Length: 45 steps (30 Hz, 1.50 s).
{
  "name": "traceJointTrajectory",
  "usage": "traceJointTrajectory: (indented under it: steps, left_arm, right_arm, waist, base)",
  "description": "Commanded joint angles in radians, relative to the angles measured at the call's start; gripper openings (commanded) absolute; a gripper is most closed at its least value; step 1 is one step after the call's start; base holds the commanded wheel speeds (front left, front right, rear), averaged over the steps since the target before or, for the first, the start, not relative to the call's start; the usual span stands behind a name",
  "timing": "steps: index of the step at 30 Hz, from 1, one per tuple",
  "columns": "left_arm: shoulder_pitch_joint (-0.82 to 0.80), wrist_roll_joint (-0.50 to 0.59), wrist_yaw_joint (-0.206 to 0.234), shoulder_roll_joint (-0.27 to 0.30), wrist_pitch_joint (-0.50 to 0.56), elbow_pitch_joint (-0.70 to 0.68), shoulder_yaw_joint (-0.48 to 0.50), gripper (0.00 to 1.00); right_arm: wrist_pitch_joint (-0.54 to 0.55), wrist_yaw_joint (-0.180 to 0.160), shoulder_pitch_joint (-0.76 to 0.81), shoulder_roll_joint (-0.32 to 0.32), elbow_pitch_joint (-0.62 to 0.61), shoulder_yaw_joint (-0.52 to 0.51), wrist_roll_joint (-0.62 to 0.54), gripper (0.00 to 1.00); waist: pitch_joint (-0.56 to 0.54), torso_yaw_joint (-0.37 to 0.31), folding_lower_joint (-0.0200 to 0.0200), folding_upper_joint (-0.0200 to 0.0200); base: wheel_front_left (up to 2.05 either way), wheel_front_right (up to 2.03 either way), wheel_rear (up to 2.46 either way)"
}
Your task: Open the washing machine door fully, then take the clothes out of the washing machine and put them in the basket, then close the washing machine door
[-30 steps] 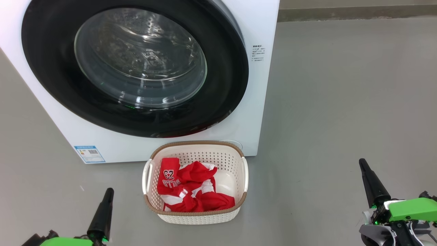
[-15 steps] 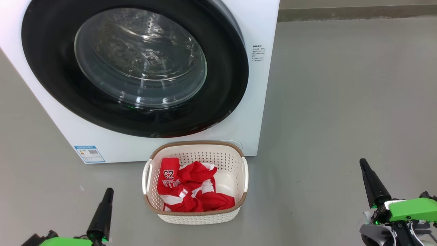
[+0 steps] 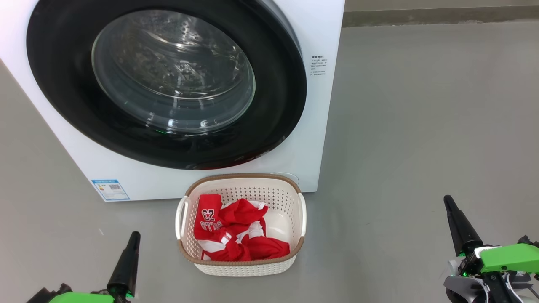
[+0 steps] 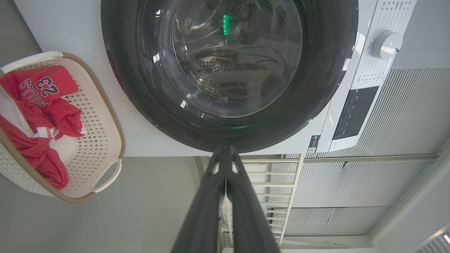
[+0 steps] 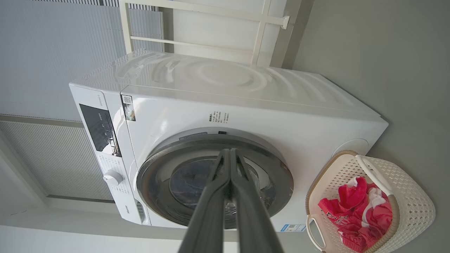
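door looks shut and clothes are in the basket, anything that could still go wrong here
1. The door looks shut, but its latch cannot be seen, so it may spring open.
2. Reflections on it hide part of the drum, so a garment might be left inside.
3. The basket stands right ahead; driving forward could knock it.

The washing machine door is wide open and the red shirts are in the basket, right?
Not quite. The washing machine door is shut, not wide open: the head view shows it closed flat against the washing machine. The red shirts are in the basket, yes.
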Motion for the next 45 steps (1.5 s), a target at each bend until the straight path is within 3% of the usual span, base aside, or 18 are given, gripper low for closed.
traceJointTrajectory:
  steps: [1, 45]
  left_arm:
    - [-0.04, 0.008, -0.007, 0.012, 0.006, -0.02, 0.038, 0.0]
    - [-0.041, 0.014, -0.007, 0.007, 0.011, -0.02, 0.045, 0.0]
  right_arm:
    - [0.007, 0.001, -0.042, -0.008, -0.025, 0.016, -0.002, 0.0]
    - [0.011, 0.001, -0.043, -0.004, -0.024, 0.011, -0.006, 0.0]
  waist:
    - [0.0, 0.0, 0.0, -0.0001]
    - [0.0, 0.0, 0.0, -0.0001]
  base:
    - [0.0, 0.0, 0.0]
    - [0.0, 0.0, 0.0]
